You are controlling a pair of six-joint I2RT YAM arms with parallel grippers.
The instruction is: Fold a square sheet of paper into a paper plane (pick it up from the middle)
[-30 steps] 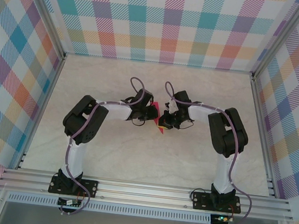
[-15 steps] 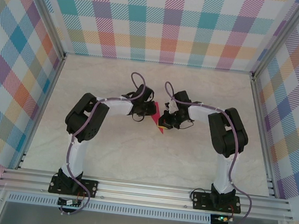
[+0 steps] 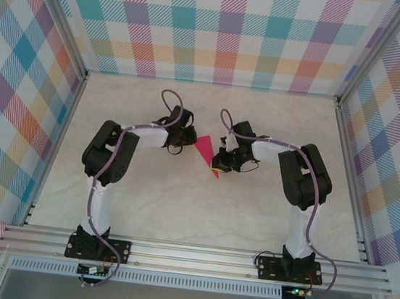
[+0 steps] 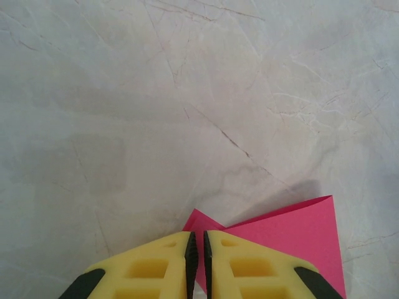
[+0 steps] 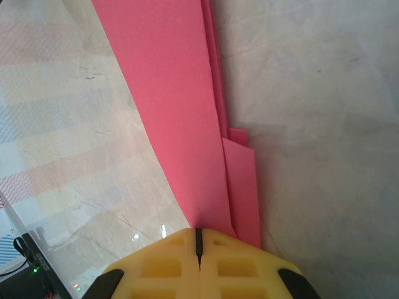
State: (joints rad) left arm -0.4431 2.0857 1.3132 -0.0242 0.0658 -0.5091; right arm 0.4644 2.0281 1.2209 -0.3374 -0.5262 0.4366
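1. Holding: right gripper (image 5: pixel 198 240) is clamped on one end of the pink paper (image 5: pixel 181 112). Folded layers run from its fingertips to the upper left of the right wrist frame.
2. Left gripper (image 4: pixel 197 240): jaws nearly together, thin slit between. Paper corner sits right at its tips, bottom centre of the left wrist frame. Can't tell if it's pinched.
3. Top view: paper is a narrow pointed triangle at frame centre, between both grippers, over the marble table (image 3: pixel 143 194).
4. Risk: thin sheet, gripped at one end, so layers could slide and folds spring open.
5. Risk: if the arms pull apart, paper could tear at a crease.
6. Risk: nearly closed left jaws may shove the edge instead of taking it, skewing the crease.
7. Text: no brand, label or writing readable.
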